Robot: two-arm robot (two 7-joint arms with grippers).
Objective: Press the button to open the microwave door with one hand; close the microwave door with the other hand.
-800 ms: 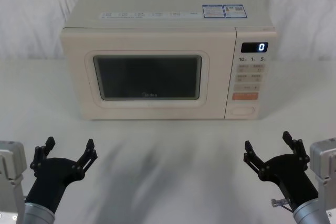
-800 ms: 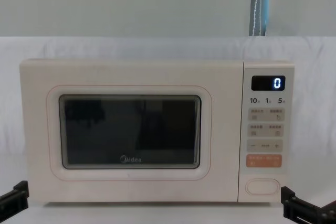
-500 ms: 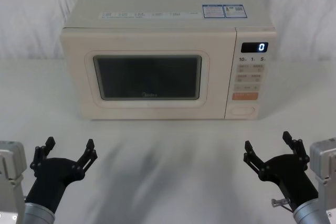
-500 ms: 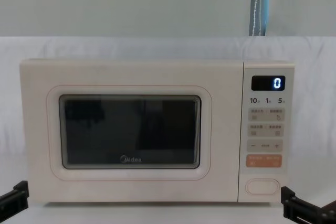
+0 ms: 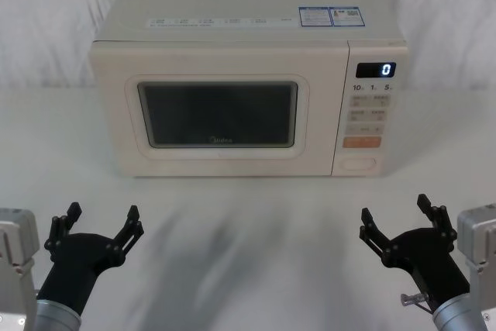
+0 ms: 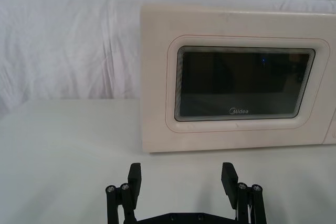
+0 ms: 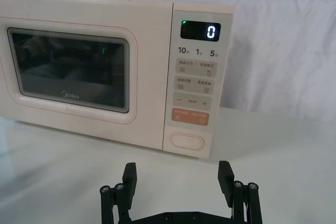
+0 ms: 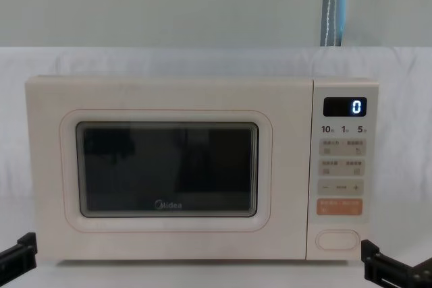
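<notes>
Microwave door (image 5: 217, 110) closed, flush with cabinet at 12 o'clock; button (image 5: 359, 163) at panel's foot, 1 o'clock. Right gripper (image 5: 399, 218) at 4 o'clock, fingers spread, empty, almost in line below button, likely presser. Left gripper (image 5: 98, 224) at 8 o'clock, fingers spread, empty, placed to push door back. Bare white table (image 5: 248, 222) between, open room for door swing.

Microwave door (image 5: 217, 110) shut, button (image 5: 359, 164) untouched.
Left gripper (image 5: 101, 230) and right gripper (image 5: 397, 218) low over white counter (image 5: 248, 222), fingers spread, well short of the microwave (image 5: 248, 36).
</notes>
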